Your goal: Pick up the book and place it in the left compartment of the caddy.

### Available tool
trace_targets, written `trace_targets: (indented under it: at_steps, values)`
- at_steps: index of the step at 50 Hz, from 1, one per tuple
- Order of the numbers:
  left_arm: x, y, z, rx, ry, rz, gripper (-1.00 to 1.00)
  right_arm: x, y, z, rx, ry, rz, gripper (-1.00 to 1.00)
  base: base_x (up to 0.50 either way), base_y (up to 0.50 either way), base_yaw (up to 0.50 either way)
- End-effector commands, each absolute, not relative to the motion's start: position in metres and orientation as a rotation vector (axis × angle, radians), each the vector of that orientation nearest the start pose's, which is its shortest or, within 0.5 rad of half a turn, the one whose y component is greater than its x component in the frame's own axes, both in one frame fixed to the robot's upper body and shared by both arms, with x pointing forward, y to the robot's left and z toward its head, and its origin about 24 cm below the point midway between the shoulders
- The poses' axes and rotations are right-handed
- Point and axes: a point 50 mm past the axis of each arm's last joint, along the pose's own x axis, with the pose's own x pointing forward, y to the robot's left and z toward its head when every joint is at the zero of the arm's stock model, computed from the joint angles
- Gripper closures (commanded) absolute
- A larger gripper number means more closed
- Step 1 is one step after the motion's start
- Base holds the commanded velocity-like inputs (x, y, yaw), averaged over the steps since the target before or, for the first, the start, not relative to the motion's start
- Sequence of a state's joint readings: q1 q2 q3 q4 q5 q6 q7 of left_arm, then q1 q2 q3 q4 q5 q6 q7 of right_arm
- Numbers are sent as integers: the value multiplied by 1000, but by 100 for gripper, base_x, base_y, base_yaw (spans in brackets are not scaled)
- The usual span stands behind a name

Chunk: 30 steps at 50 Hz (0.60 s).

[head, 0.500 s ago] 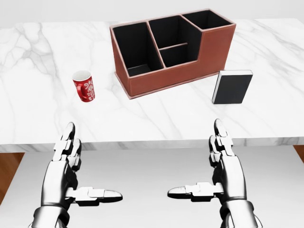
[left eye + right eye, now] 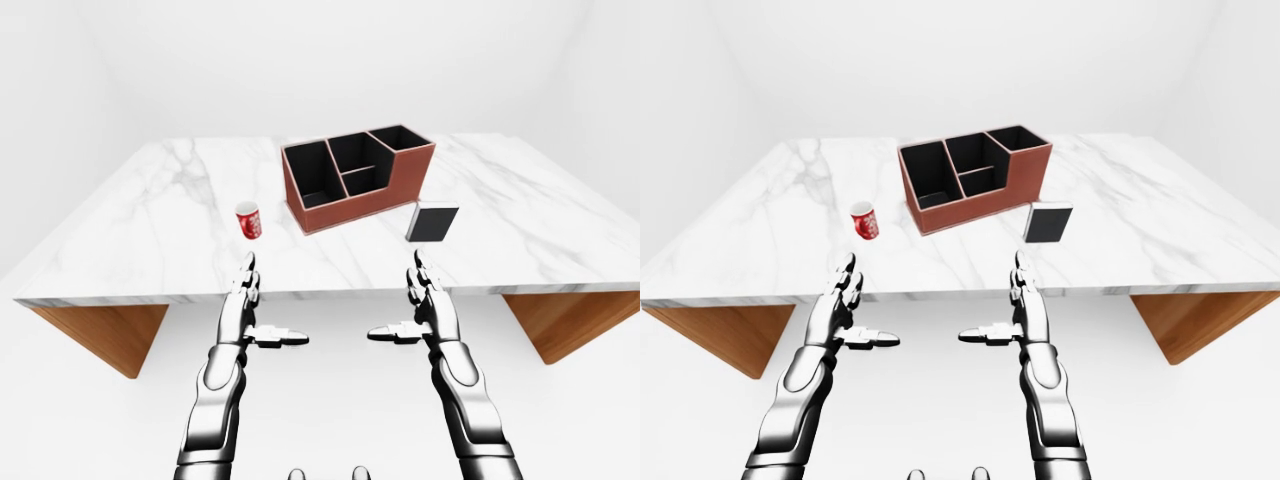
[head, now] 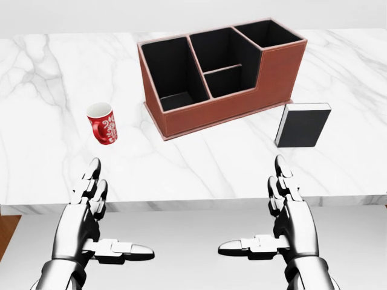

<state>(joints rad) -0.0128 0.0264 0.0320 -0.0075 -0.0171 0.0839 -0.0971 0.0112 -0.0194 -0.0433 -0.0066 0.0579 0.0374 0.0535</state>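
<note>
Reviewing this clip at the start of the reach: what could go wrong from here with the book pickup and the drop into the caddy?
The black book with white page edges stands upright near the right end of the reddish-brown leather caddy; a careless reach by the open right hand may topple it. The left compartment lies across the caddy from the book, so the carry might clip the dividers. The red patterned cup seems clear of that path.

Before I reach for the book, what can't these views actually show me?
- Book: cover blank and dark in every view; no title or spine legible.
- Caddy left compartment: floor partly hidden by its near wall, head view.
- Red cup: inside not visible; pattern too small.
- Table: left and right ends cut off, head view.
</note>
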Motion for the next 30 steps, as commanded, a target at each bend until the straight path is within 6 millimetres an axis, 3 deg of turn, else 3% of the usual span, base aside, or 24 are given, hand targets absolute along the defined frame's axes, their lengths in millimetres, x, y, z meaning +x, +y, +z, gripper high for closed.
trace_targets:
  at_steps: [1, 30]
  values:
    - [255, 155, 39, 10, 59, -91, -100, 251, -160, 37, 24, 41, 24, -100, 50, 0, 0]
    - [253, 152, 39, 23, 47, -117, -100, 256, -157, 29, -6, 73, 33, -100, 50, 0, 0]
